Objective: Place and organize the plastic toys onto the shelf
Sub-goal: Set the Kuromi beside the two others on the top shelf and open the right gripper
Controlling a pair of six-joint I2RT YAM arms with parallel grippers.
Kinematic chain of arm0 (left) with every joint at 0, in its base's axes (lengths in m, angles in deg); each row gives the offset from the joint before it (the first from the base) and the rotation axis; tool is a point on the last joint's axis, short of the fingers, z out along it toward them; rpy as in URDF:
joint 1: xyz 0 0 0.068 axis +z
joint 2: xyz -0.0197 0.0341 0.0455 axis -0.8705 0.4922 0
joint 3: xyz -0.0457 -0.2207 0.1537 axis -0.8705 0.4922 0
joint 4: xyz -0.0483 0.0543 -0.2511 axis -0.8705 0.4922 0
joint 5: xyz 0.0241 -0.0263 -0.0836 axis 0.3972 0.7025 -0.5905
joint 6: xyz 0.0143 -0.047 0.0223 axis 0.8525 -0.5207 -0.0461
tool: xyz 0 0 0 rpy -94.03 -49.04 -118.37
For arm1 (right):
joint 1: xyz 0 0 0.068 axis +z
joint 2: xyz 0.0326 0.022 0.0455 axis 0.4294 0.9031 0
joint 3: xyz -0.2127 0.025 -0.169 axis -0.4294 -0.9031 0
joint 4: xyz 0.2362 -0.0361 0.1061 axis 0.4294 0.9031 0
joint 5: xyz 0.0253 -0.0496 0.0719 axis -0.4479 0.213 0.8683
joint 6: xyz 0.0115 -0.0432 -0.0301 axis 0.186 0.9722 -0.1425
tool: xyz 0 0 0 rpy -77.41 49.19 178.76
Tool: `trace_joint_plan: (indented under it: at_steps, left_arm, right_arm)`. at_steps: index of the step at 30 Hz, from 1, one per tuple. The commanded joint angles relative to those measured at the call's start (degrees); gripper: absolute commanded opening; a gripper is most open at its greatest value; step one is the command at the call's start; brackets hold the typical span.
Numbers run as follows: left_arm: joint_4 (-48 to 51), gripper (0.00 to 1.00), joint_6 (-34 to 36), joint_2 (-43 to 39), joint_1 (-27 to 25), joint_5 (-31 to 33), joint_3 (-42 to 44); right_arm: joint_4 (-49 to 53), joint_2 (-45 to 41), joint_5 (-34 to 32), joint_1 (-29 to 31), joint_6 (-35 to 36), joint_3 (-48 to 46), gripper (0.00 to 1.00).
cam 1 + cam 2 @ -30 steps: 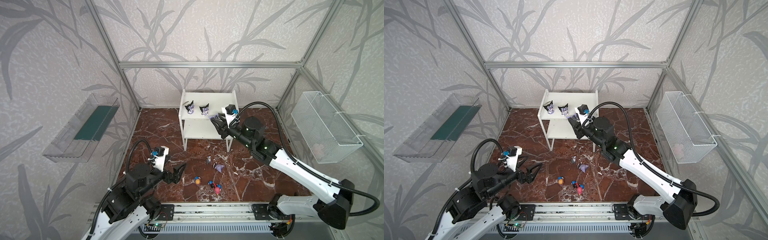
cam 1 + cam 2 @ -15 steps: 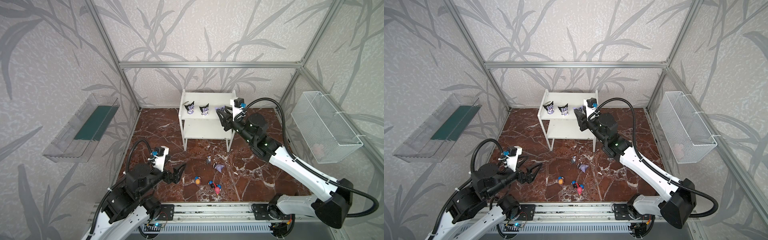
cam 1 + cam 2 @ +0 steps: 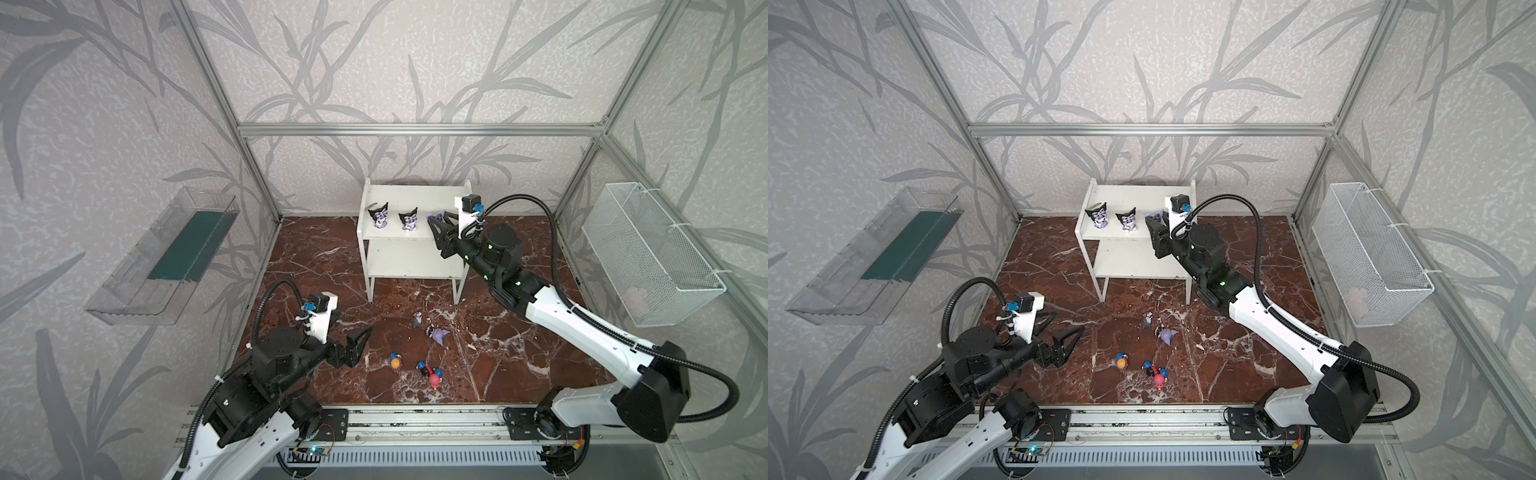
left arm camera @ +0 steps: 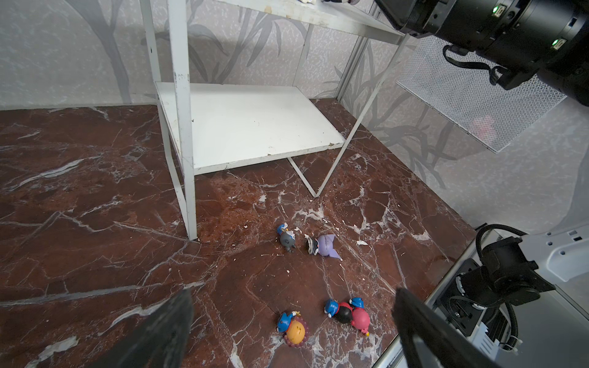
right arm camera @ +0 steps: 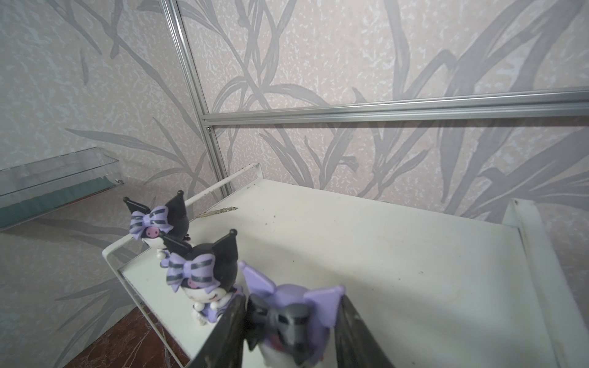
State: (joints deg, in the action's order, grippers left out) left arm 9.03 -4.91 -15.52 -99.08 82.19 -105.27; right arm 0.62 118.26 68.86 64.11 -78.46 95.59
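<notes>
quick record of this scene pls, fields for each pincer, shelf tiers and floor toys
right pincer: shut on lavender toy over top tier
left pincer: open, empty, high above the floor
top tier: black toy and second black toy, upright
lower tier: bare
floor: grey toy, lying lavender toy, orange toy, black-red toy, pink toy

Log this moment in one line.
right pincer: shut on lavender toy | left pincer: open | shelf top: two black toys | floor: five toys
</notes>
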Motion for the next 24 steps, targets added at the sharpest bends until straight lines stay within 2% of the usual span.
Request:
trace_joint_plan:
  at_steps: [1,3,8,12,24]
  left_arm:
    - [0.26,0.99,0.28,-0.15,-0.16,0.15,0.32]
    - [0.27,0.99,0.32,-0.21,-0.11,0.14,0.29]
    - [0.14,0.99,0.29,-0.26,-0.12,0.13,0.39]
    - [-0.05,0.99,0.2,-0.28,-0.19,-0.03,0.53]
    - [-0.22,0.99,0.09,-0.29,-0.12,-0.12,0.62]
  right_arm:
    - [-2.48,0.78,0.61,-0.22,-1.17,0.35,0.35]
    - [-2.58,0.6,1.19,-0.18,-1.18,0.17,0.37]
    - [-2.08,-0.45,1.24,-0.18,-1.25,-0.59,0.48]
    - [-1.34,-1.36,1.5,-0.16,-0.9,-0.79,0.54]
    - [2.04,-2.34,6.05,-0.11,-1.14,1.3,0.56]
